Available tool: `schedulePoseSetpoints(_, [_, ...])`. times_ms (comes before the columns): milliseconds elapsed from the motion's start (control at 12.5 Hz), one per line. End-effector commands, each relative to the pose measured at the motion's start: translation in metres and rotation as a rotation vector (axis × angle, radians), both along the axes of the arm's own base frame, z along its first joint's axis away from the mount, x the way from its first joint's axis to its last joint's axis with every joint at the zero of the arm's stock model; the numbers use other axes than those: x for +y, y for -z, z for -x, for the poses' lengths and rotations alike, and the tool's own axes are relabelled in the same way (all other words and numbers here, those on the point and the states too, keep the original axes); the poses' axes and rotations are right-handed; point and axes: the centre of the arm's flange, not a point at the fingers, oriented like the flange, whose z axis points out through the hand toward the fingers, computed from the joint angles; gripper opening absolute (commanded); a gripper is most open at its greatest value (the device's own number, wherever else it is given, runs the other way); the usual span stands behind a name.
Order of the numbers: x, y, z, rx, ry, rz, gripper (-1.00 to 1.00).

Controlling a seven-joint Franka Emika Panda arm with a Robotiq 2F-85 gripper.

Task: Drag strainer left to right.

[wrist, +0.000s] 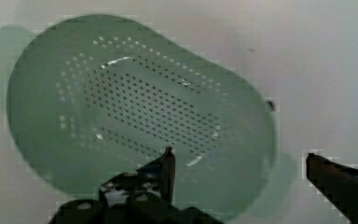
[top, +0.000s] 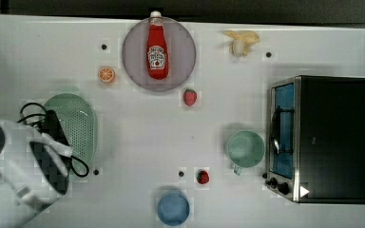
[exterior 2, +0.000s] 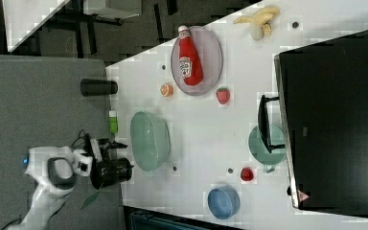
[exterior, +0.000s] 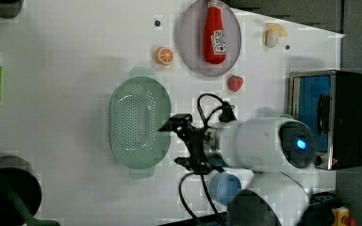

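A red ketchup bottle [top: 157, 47] is lying at the table's twelve o'clock, wearing a white label; its wording is staying too blurred to read. Nothing else is showing lettering.

Open tabletop flanked by clutter

Bare table [top: 138, 137] runs from strainer [top: 78, 124] towards mug [top: 245, 148]; strawberries [top: 190, 97] and [top: 202, 177], plate [top: 180, 61], blue bowl [top: 173, 208] border it; oven [top: 330, 137] blocks beyond.

Strainer [wrist: 140, 102]: glossy perforated plastic; table [top: 138, 137] matt.
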Motion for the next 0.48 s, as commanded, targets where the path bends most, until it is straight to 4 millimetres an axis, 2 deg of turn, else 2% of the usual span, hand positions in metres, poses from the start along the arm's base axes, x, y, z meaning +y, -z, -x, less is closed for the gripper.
schedulePoseSetpoints(80, [-0.018,0.049,-0.021,0.036,0.245,0.014,1.0])
schedulePoseSetpoints(320, [-0.015,0.095,-0.025,0.033,0.261,-0.026,1.0])
schedulePoseSetpoints(480, [-0.024,0.12,-0.028,0.037,0.264,-0.021,1.0])
